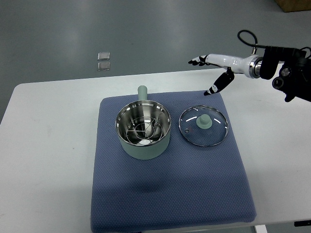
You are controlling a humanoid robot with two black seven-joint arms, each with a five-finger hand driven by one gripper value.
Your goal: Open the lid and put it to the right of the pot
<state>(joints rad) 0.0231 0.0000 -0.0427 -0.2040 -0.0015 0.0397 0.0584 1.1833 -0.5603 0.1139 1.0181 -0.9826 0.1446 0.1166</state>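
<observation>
White bench [53, 126] holds a blue mat [170, 194]. On it the green pot [144, 132] stands open. Its glass lid [203, 125] lies flat on the mat, just to the right of the pot. The right hand [214, 73] hangs above with fingers spread, holding nothing. The job looks done.

White table [48, 145] on grey floor [73, 34], two small pale squares [103, 61], perhaps floor markers, brown box corner [294, 5]

Shiny steel pot [143, 133], glass lid [203, 126], woven mat [170, 189]
</observation>
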